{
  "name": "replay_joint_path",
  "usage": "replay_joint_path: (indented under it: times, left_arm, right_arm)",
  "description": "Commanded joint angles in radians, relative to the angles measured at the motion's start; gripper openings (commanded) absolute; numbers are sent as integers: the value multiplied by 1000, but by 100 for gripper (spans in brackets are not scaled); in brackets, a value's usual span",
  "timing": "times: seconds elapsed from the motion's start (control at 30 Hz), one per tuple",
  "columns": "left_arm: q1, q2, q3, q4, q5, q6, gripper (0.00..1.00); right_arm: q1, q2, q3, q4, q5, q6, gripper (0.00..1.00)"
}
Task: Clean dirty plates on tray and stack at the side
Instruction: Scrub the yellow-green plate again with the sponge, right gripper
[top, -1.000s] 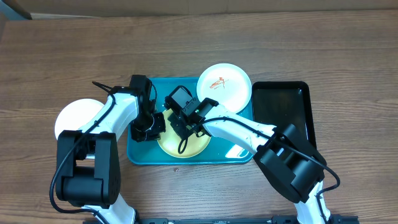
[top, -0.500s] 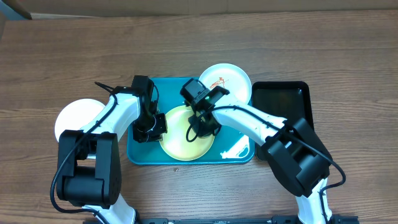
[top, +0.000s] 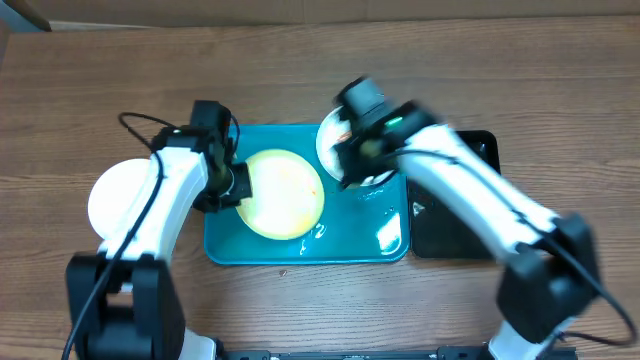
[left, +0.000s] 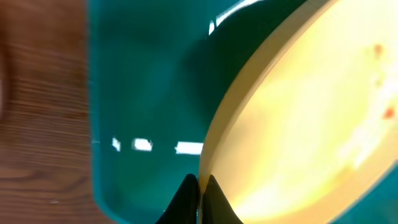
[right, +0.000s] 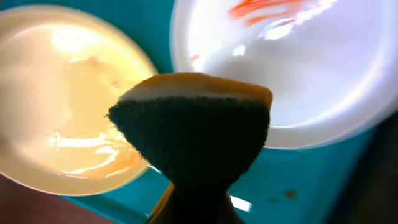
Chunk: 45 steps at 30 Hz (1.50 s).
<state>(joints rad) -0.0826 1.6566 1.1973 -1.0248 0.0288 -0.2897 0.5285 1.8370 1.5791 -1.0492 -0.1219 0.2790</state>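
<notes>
Left gripper (left: 199, 186) clamped on left rim of pale yellow plate (top: 285, 193), mid tray (top: 360, 240). Right gripper (top: 355, 160) clamped on sponge (right: 193, 130) over smeared white plate (right: 298, 74), tray's far right. Second white plate (top: 115, 190) on tabletop (top: 300, 70), left of tray.

We saw two matching arms: the left arm (top: 165, 195) and the right arm (top: 470, 190) had smooth white links between boxy black joints. Thin black cables (top: 140, 125) looped alongside, and the left gripper (top: 238, 186) was black, with tapered fingers (left: 185, 202).
</notes>
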Motion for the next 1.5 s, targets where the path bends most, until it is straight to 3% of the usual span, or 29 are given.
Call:
replay_joint_path:
  times: [0.0,0.13,0.2,0.3,0.43,0.67,0.93,1.47]
  left_arm:
    - [3,-89,23,-3,-89,-7,4]
    - [3,-140,23,-2,-122,-6,4]
    - [2,-142,22,-10,-118,-5,4]
    - [-13,-132,13,-23,-114,-3,4]
    - [-69,-92,-14,-14,-102,-6,4]
    - [-170,50,-31,-31,-35,24,4]
    - [-180,111,-31,-37,-3,24,4]
    - [-180,113,-31,-38,-1,19,4]
  right_arm:
    - [-125,-46,19,-39,-95,59,4]
    - [-257,-46,-9,-87,-190,25,4]
    - [-298,-46,-37,-93,-301,-77,4]
    - [-301,-46,-66,-103,-403,-202,4]
    - [-235,-45,-97,-94,-404,-255,4]
    - [-63,-45,-108,0,-299,-254,4]
    - [82,-26,-108,76,-245,-239,5]
    - [136,203,-108,161,-199,-220,4]
